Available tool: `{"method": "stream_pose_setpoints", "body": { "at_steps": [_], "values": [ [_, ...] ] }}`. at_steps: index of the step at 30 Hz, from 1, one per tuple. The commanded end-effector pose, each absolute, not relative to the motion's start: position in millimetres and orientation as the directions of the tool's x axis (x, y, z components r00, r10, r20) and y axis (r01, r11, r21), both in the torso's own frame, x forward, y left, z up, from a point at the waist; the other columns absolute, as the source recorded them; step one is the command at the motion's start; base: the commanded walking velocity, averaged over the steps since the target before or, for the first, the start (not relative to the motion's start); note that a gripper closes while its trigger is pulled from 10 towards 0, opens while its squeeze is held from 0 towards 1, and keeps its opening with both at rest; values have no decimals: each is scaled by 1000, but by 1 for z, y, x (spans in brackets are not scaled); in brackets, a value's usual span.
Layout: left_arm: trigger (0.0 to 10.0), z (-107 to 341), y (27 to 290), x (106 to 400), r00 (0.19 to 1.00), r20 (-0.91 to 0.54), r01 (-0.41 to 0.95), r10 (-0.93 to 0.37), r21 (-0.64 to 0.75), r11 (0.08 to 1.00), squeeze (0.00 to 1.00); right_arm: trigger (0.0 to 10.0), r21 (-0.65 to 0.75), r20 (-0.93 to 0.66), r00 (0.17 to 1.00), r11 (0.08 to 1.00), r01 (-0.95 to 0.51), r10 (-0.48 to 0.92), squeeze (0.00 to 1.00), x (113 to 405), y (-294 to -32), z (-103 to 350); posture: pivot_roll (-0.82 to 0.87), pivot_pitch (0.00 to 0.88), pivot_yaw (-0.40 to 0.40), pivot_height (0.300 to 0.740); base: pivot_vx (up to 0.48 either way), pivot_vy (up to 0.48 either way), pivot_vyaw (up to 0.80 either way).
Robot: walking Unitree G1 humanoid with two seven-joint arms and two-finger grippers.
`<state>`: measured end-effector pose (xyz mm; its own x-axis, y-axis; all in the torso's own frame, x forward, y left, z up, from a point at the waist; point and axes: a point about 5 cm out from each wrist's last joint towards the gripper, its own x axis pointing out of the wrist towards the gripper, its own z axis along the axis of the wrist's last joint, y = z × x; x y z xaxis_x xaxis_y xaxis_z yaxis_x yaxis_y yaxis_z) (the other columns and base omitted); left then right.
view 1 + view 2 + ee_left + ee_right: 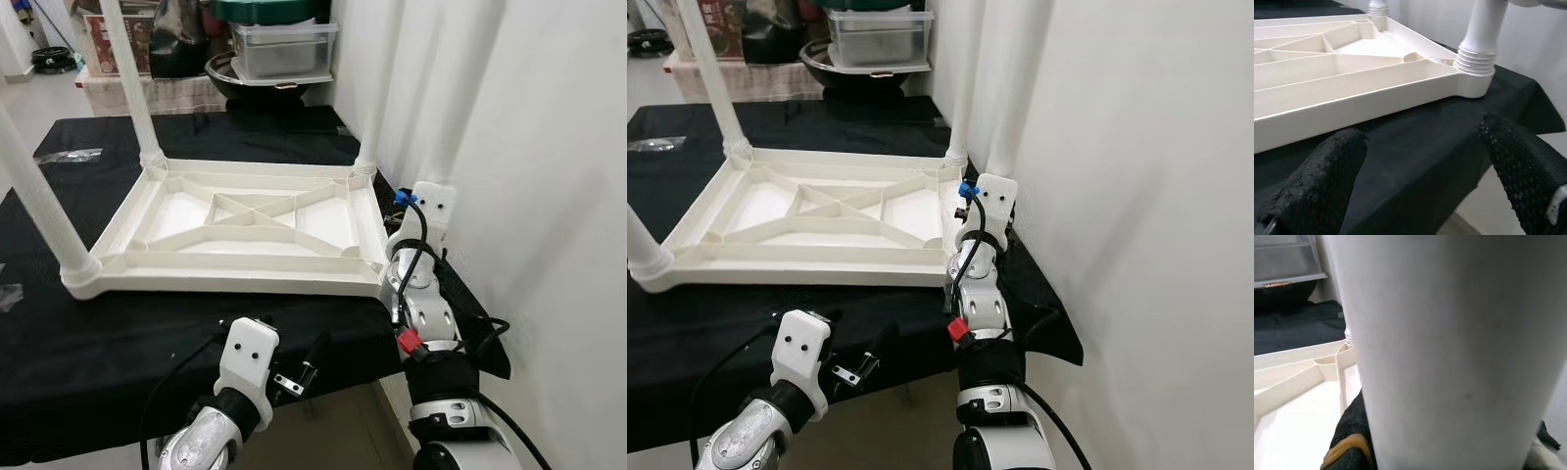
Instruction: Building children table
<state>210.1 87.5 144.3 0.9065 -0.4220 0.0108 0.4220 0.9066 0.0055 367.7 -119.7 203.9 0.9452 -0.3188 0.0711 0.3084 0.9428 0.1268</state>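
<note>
Head and wrist views of the assembly. A white plastic tabletop (245,230) lies upside down, its ribbed underside up, on a black cloth (147,343) that covers the work surface, with its near long side running along the cloth a little back from the front edge. White legs stand upright in its corner sockets: the far-left leg (127,83), the near-left leg (44,211), the far-right leg (387,88) and the near-right leg (470,117), which rises at the right edge of the cloth beside the white wall (558,196). The right gripper (988,211) is raised at the near-right corner of the tabletop; in the right wrist view this leg (1449,352) passes directly in front of the camera with a black finger (1354,431) against it, so the gripper is clamped on the near-right leg. The left gripper (1420,161) is low at the front edge of the cloth, its two black fingers (1322,171) spread apart and holding nothing, pointing toward the near-right corner socket (1474,73). Behind the cloth, a clear storage box (284,49) sits on a dark bowl (265,83)
</note>
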Motion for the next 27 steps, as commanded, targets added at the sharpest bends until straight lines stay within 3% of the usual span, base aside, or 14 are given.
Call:
{"method": "stream_pose_setpoints", "body": {
  "at_steps": [1,2,8,9,11,14,16,20,25,26,27],
  "values": [
    [10000,141,86,208,904,3,427,-427,5,904,0,10000,190,64,967,954,232,-248,0,364,-105,199,83,60,-79,740,0,0,0],
    [10000,140,86,208,904,1,428,-428,4,904,0,10000,184,86,978,968,172,-190,1000,363,-101,199,81,58,-78,740,0,0,0],
    [10000,139,84,209,902,0,432,-432,3,902,0,10000,120,122,986,988,101,-116,1000,354,-101,193,80,53,-79,740,0,0,0],
    [10000,140,84,209,902,1,432,-432,4,902,0,10000,107,128,990,993,43,-56,0,353,-104,189,79,51,-79,740,0,0,0],
    [10000,140,84,210,902,1,432,-432,5,902,0,10000,142,118,990,985,-99,83,0,351,-105,182,77,52,-79,740,0,0,0],
    [10000,140,84,210,902,2,432,-432,5,902,0,10000,187,121,977,962,-198,177,0,350,-106,177,77,52,-79,740,0,0,0],
    [10000,140,84,210,902,3,432,-432,6,902,0,10000,159,138,925,914,-372,353,0,350,-125,171,78,53,-78,740,0,0,0],
    [10000,140,84,210,901,3,433,-433,6,901,0,10000,184,157,876,858,-480,456,0,354,-148,173,80,55,-78,740,0,0,0],
    [10000,141,84,210,903,9,430,-430,6,903,0,10000,187,211,657,630,-754,724,0,350,-150,188,88,56,-83,740,0,0,0],
    [10000,141,84,210,903,9,430,-430,6,903,0,10000,187,211,657,630,-754,724,0,350,-150,188,88,56,-83,740,0,0,0],
    [10000,141,84,210,903,10,429,-429,7,903,0,10000,159,200,583,561,-813,788,0,348,-148,191,90,59,-84,740,0,0,0]
  ]
}}
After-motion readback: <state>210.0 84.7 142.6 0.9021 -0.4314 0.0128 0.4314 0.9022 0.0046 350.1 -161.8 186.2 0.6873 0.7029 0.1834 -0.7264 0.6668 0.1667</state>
